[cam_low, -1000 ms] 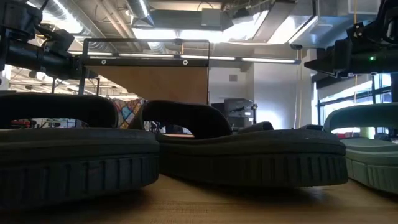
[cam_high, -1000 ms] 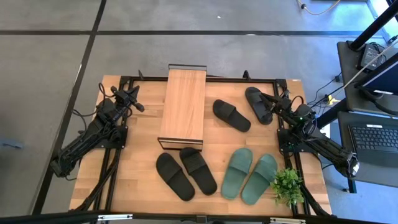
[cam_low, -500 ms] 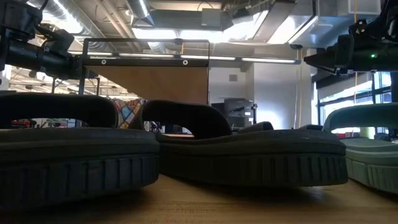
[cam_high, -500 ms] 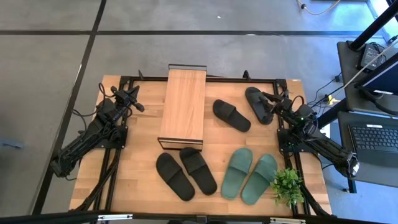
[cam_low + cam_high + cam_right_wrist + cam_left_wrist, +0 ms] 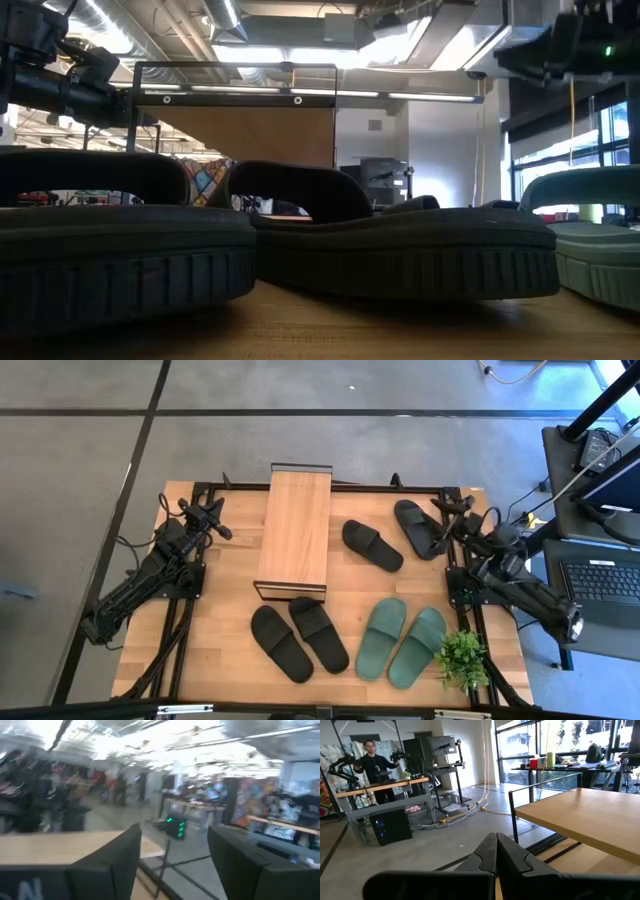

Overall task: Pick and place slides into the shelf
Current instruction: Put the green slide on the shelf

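The shelf [image 5: 293, 532], a wood plank on a black frame, stands at the table's far middle. Two black slides [image 5: 372, 545] [image 5: 418, 528] lie to its right. Another black pair [image 5: 281, 643] [image 5: 319, 633] and a green pair [image 5: 381, 638] [image 5: 417, 648] lie near the front edge, all soles down. My right gripper [image 5: 447, 510] hovers open at the far right, just beyond the rightmost black slide, with nothing between its fingers [image 5: 125, 855]. My left gripper [image 5: 222, 530] waits shut [image 5: 496, 855] left of the shelf.
A small potted plant [image 5: 461, 656] stands at the table's front right corner. A desk with a keyboard [image 5: 600, 580] sits off the right edge. A person [image 5: 370, 760] stands far off in the room. Bare wood [image 5: 220, 620] shows left of the near black pair.
My right gripper has risen from above the rightmost black slide, drawn back a little toward the table's right edge, tipped upward, and opened. The slide lies where it was. In the low view the right arm has climbed toward the top of the picture.
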Robot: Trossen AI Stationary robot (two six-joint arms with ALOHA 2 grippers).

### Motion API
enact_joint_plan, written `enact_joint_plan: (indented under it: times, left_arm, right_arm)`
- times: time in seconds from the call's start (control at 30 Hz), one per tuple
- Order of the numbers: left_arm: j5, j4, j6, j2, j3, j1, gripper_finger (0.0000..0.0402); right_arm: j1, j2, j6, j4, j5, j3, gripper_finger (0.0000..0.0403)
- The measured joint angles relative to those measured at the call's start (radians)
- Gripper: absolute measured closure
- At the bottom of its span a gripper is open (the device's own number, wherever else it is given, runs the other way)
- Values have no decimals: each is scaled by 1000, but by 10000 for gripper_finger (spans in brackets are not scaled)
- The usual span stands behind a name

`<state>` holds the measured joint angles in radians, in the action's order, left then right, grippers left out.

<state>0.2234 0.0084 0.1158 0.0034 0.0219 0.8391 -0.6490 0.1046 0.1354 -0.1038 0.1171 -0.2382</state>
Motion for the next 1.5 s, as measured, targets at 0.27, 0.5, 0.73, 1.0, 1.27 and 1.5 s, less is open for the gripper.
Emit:
enact_joint_plan:
  times: [0.27,0.5,0.73,1.0,1.27,1.5]
  left_arm:
    - [0,0,-4,0,0,0,401]
    - [0,0,-4,0,0,0,401]
    - [0,0,-4,0,0,0,401]
    - [0,0,-3,0,0,0,401]
    - [0,0,-3,0,0,0,401]
    - [0,0,-3,0,0,0,401]
  right_arm:
    - [139,365,161,330,9,-390,200]
    - [293,684,116,683,5,-696,210]
    - [455,916,-254,998,-80,-865,223]
    - [619,1068,-737,1152,-63,-894,233]
    - [790,1135,-1126,1160,144,-894,234]
    - [861,1164,-1024,1140,147,-894,234]
